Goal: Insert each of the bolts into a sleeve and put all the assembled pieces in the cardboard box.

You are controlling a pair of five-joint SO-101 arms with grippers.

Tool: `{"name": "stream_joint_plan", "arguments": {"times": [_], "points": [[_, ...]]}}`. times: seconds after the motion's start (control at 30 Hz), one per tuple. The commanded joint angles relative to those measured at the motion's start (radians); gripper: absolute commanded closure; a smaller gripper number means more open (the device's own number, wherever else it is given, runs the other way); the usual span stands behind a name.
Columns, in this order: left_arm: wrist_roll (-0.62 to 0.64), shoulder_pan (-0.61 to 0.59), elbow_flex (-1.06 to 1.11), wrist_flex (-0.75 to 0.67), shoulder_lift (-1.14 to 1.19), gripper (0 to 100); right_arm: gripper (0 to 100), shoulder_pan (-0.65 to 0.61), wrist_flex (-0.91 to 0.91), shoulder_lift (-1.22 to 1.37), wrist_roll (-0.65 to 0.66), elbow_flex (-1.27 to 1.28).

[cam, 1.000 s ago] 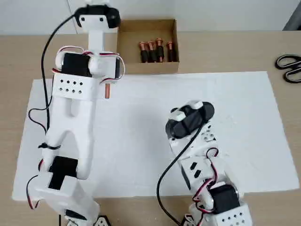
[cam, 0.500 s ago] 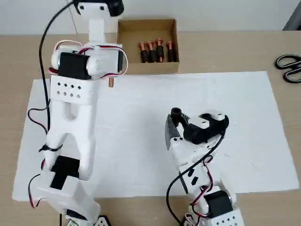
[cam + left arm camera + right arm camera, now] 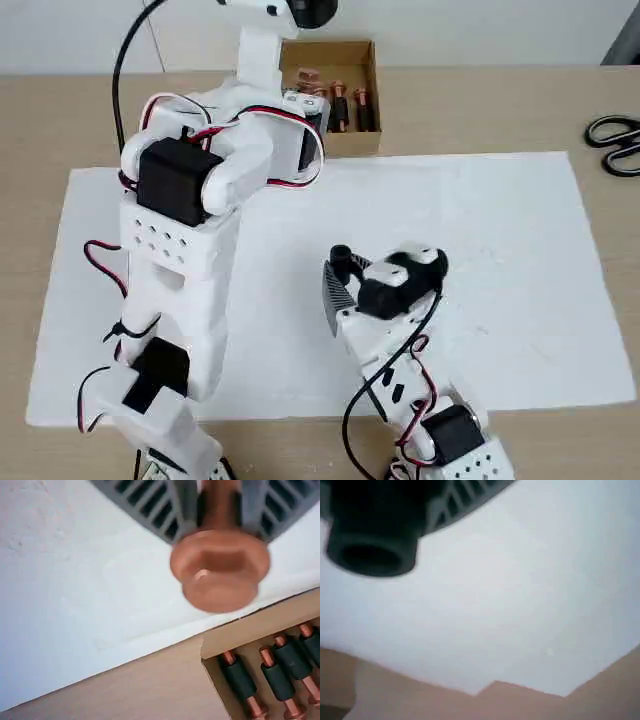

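The left gripper (image 3: 218, 507) is holding a copper bolt (image 3: 220, 570) and swinging over beside the cardboard box (image 3: 240, 636). The right gripper (image 3: 338, 280) is holding a black sleeve (image 3: 343, 257) and sliding toward the left arm over the white paper (image 3: 500, 250).

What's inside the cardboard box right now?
A row of bolts in black sleeves lies on the floor of the cardboard box. The left arm covers the box's left part from above, so anything there is hidden.
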Motion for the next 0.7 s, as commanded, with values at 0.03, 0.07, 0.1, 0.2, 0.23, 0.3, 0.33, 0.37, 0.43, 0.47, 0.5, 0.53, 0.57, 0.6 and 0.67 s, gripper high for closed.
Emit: {"name": "stream_joint_plan", "arguments": {"times": [0.03, 0.07, 0.1, 0.2, 0.23, 0.3, 0.33, 0.37, 0.43, 0.47, 0.5, 0.53, 0.57, 0.6, 0.67], "points": [[0.011, 0.014, -0.042, 0.002, -0.054, 99, 99.5, -0.018, -0.028, -0.015, 0.138, -0.005], [0.032, 0.015, -0.045, -0.003, -0.054, 99, 99.5, -0.018, -0.028, -0.015, 0.140, -0.003], [0.058, 0.014, -0.048, -0.005, -0.054, 99, 99.5, -0.018, -0.028, -0.015, 0.138, -0.003], [0.110, 0.002, -0.044, -0.009, -0.055, 99, 99.5, -0.013, -0.028, -0.015, 0.138, -0.003], [0.130, -0.002, -0.045, -0.003, -0.060, 99, 99.5, -0.013, -0.028, -0.015, 0.138, -0.003], [0.183, -0.002, -0.051, 0.003, -0.063, 99, 99.5, -0.013, -0.028, -0.015, 0.138, -0.003], [0.204, -0.003, -0.051, 0.005, -0.064, 99, 99.5, -0.013, -0.030, -0.015, 0.138, -0.003], [0.221, -0.005, -0.051, 0.015, -0.074, 99, 99.5, -0.013, -0.030, -0.015, 0.133, -0.003], [0.252, -0.003, -0.044, 0.038, -0.118, 99, 99.5, -0.013, -0.030, -0.015, 0.087, -0.003], [0.270, -0.003, -0.042, 0.044, -0.135, 99, 99.5, -0.013, -0.031, -0.015, 0.060, -0.003], [0.285, -0.003, -0.041, 0.044, -0.153, 99, 99.5, -0.013, -0.041, -0.015, 0.041, -0.003], [0.298, -0.003, -0.038, 0.044, -0.173, 99, 99.5, -0.012, -0.053, -0.015, 0.029, -0.003], [0.307, -0.003, -0.031, 0.043, -0.187, 99, 99.5, -0.012, -0.059, -0.015, 0.028, -0.003], [0.316, -0.003, -0.025, 0.043, -0.193, 99, 99.5, -0.012, -0.064, -0.015, 0.026, -0.003], [0.338, -0.003, 0.005, 0.043, -0.201, 99, 99.5, -0.012, -0.064, -0.015, 0.026, -0.003]]}}
